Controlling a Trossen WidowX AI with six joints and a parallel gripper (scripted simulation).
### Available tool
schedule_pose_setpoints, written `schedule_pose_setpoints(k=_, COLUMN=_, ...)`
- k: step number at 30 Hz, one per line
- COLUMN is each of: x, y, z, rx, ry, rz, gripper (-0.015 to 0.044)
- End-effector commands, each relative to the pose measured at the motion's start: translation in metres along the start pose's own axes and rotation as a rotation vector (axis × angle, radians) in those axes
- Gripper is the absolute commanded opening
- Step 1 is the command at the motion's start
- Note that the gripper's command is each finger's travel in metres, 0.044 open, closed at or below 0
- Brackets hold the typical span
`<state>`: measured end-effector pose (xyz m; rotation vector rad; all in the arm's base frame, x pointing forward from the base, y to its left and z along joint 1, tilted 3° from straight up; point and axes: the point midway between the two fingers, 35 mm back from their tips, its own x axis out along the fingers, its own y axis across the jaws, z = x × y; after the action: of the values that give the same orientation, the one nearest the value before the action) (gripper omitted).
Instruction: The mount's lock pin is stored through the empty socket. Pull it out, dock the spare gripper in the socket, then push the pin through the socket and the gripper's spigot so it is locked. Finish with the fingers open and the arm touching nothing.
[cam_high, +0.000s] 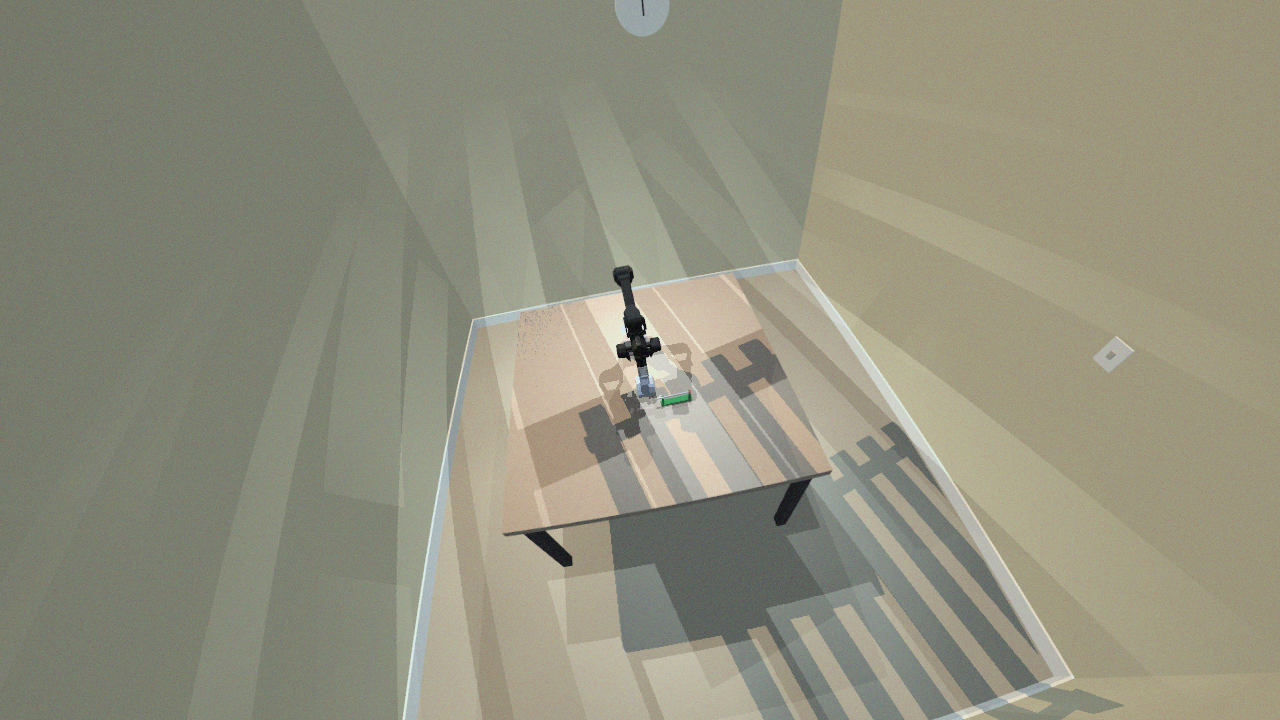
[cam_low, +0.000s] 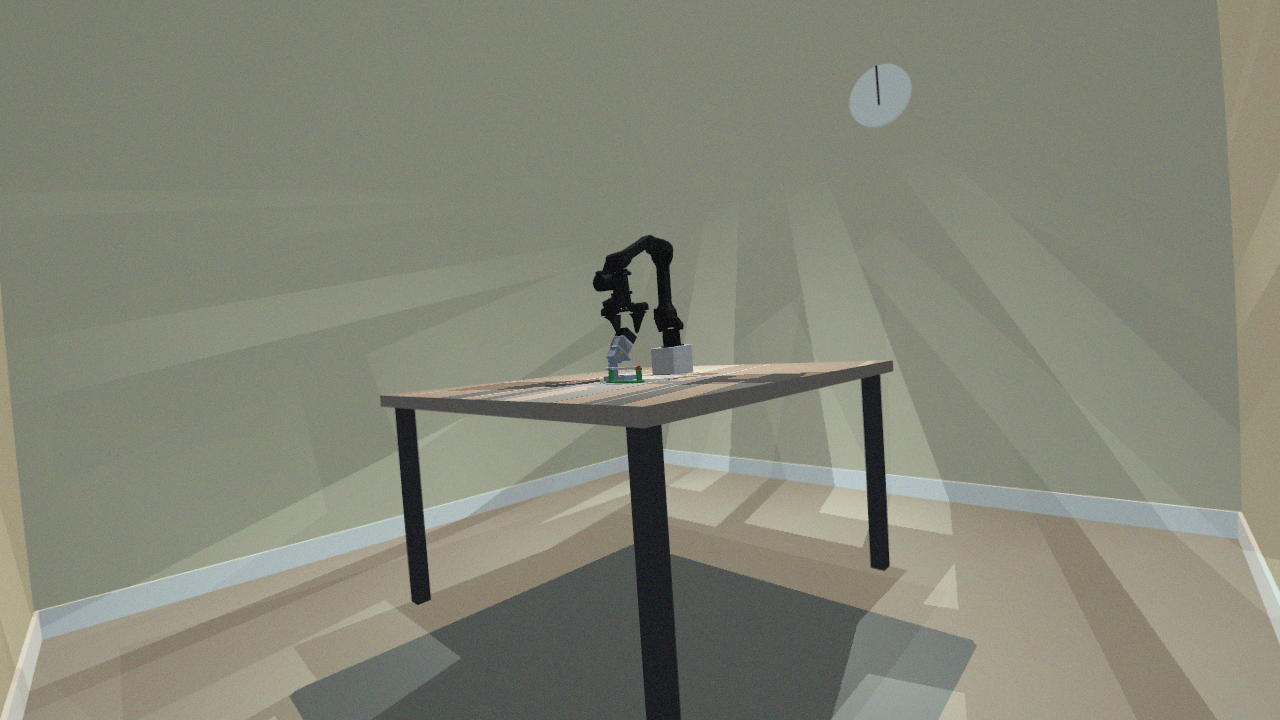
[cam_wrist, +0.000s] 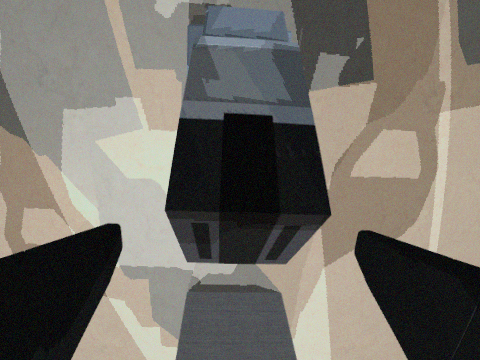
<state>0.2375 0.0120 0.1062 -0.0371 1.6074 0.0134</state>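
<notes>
The spare gripper (cam_wrist: 247, 187) (cam_low: 621, 346), grey-blue and black, stands tilted on the table just below my fingers. Its lower end rests at a grey-blue piece (cam_high: 645, 387) beside a green base (cam_high: 675, 399) (cam_low: 623, 379). I cannot tell whether it is seated there. A small red knob (cam_low: 639, 368) sits on the right end of the green base; I cannot tell whether it is the lock pin. My gripper (cam_wrist: 238, 234) (cam_low: 625, 316) (cam_high: 640, 358) is open wide, with a finger on each side of the spare gripper and clear of it.
The arm stands on a white block (cam_low: 672, 359) near the middle of the wooden table (cam_high: 572, 483) (cam_low: 760, 376). The green base lies just right of the spare gripper. Striped shadows fall across the table top.
</notes>
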Motion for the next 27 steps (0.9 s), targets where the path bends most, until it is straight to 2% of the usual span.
schedule_pose_setpoints(k=1, x=-0.005, y=0.0, z=-0.005, rx=0.0, ry=0.0, rz=0.0, gripper=0.044)
schedule_pose_setpoints(k=15, x=-0.028, y=0.0, z=-0.028, rx=-0.003, ry=0.006, rz=0.0, gripper=0.044)
schedule_pose_setpoints(k=27, x=-0.056, y=0.0, z=-0.029, rx=-0.005, ry=0.006, rz=0.0, gripper=0.044)
